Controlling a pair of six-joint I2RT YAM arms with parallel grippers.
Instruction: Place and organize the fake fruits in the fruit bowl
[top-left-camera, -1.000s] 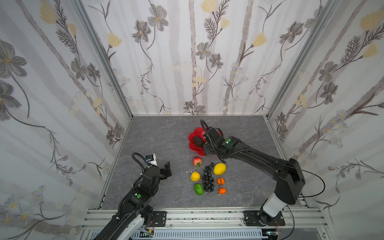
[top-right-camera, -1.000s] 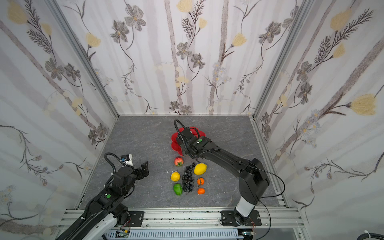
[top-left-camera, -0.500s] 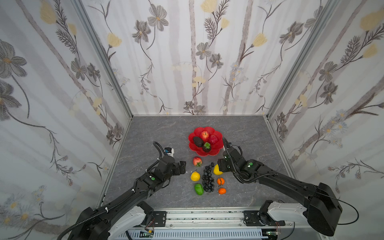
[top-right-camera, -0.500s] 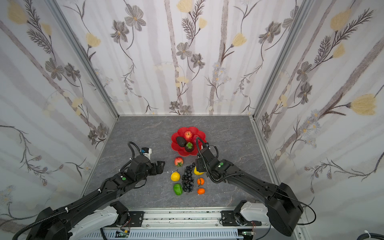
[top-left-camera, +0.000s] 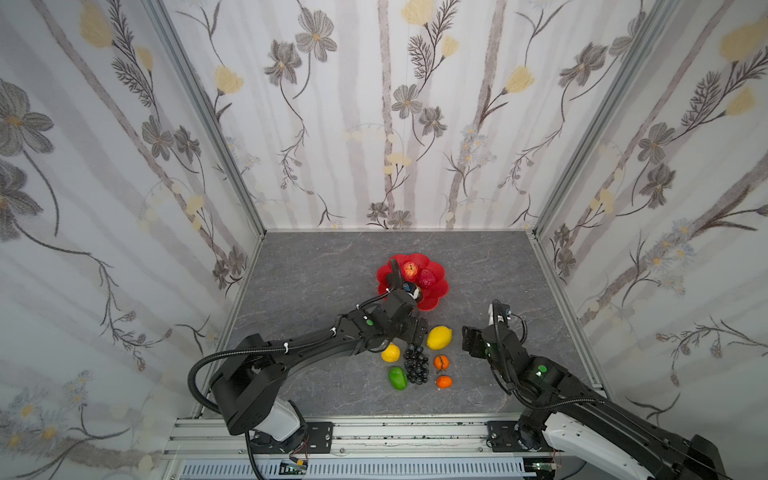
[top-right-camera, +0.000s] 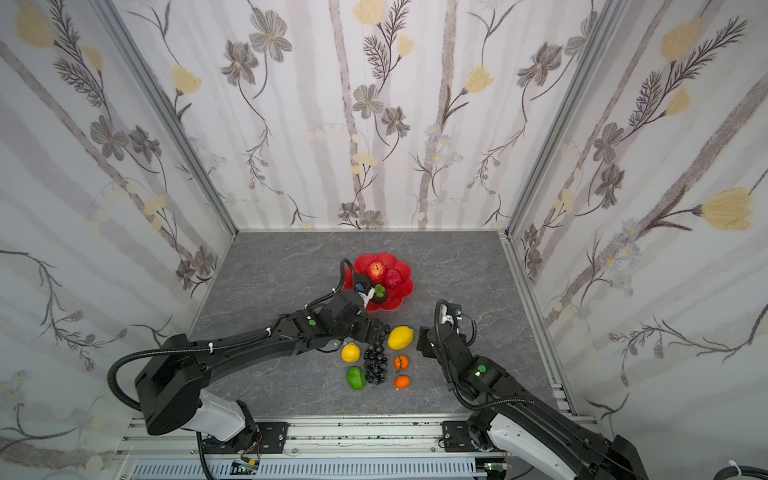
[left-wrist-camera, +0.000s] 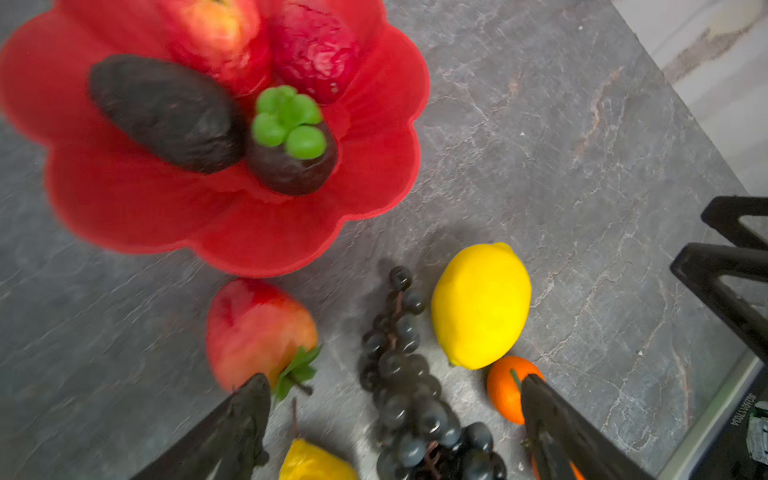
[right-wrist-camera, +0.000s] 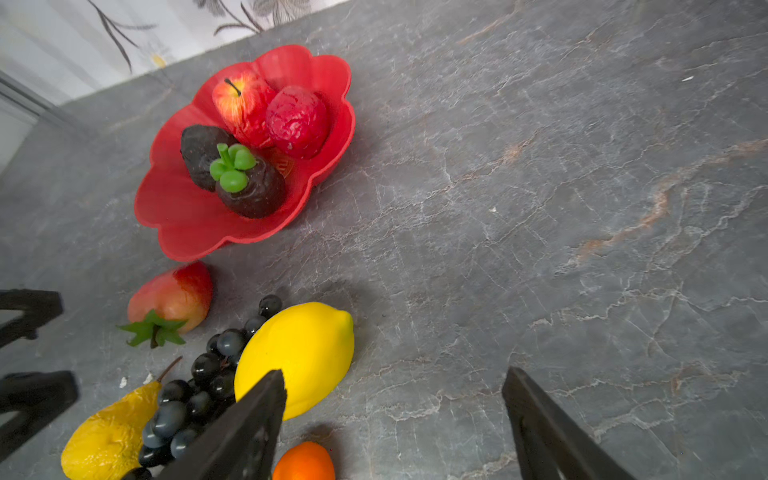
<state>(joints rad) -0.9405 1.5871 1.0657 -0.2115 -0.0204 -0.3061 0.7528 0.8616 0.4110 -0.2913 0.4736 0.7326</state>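
Observation:
The red fruit bowl (top-left-camera: 441, 291) (top-right-camera: 406, 291) holds a red apple (top-left-camera: 409, 269), a wrinkled red fruit (top-left-camera: 427, 278), a dark avocado (left-wrist-camera: 166, 112) and a green-topped dark fruit (right-wrist-camera: 249, 183). In front of it on the table lie a lemon (top-left-camera: 439, 337), a yellow pear (top-left-camera: 390, 353), black grapes (top-left-camera: 415, 368), a green fruit (top-left-camera: 397, 378) and two oranges (top-left-camera: 441, 362). A red peach (left-wrist-camera: 257, 332) lies by the bowl, hidden under my left arm in both top views. My left gripper (top-left-camera: 415, 331) (left-wrist-camera: 395, 386) hangs open over the grapes' top. My right gripper (top-left-camera: 468, 338) (right-wrist-camera: 395, 376) is open and empty, just right of the lemon.
Grey stone-look tabletop (top-left-camera: 332, 270) is enclosed by floral walls on three sides, with a metal rail (top-left-camera: 374, 432) along the front. The two grippers face each other across the fruit row, with the lemon between them.
My left arm has reached right, from the table's left to above the fruit row. My right gripper left the bowl, passed the lemon and drew back right, with its jaws widening.

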